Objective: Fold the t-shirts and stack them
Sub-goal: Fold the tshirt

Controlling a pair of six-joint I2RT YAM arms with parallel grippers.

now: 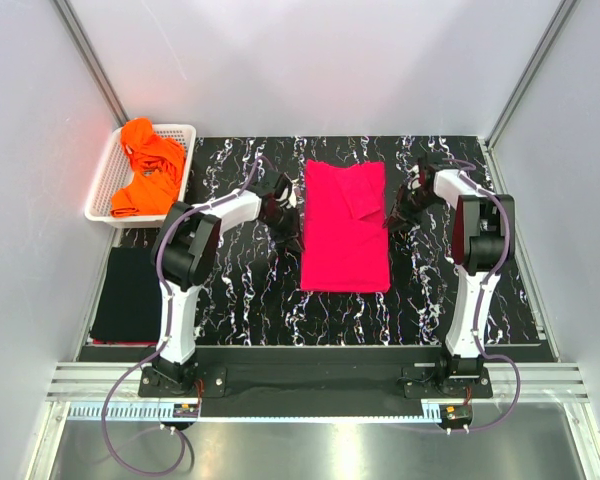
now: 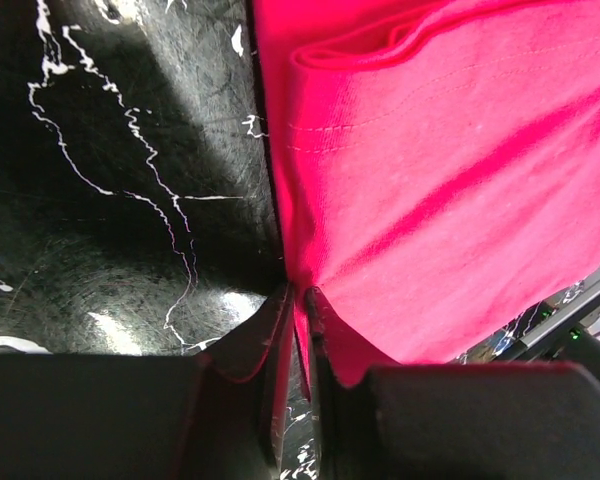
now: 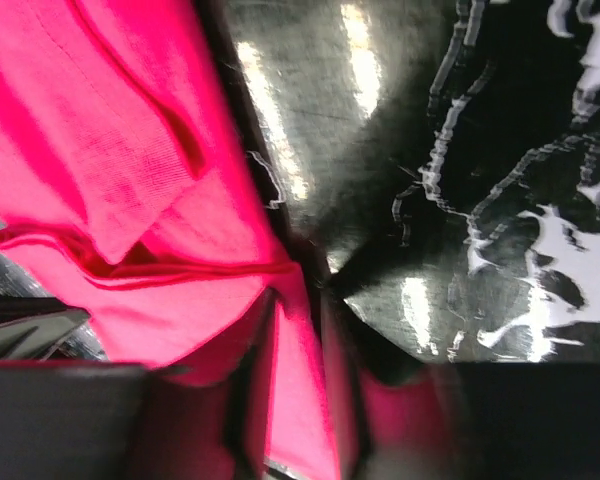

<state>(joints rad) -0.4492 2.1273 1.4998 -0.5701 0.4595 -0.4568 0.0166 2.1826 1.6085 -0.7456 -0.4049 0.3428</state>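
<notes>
The pink t-shirt (image 1: 345, 228) lies flat in the middle of the black white-veined mat (image 1: 240, 300) that covers the counter (image 1: 280, 450). One sleeve is folded in over its upper right part. The left gripper (image 1: 286, 226) is pinched together on the shirt's left edge, with a thin fold of pink cloth caught between its fingers (image 2: 280, 330). The right gripper (image 1: 394, 214) is at the right edge with its fingers slightly open. Nothing lies between either arm and the shirt.

At the far left corner the white lattice basket (image 1: 102, 185) holds crumpled orange t-shirts (image 1: 148, 168). A black t-shirt (image 1: 128, 295) lies folded flat at the mat's left border, well apart from the pink one.

Bare mat shows on both sides of the pink shirt and in front of it. White walls stand close on three sides.
</notes>
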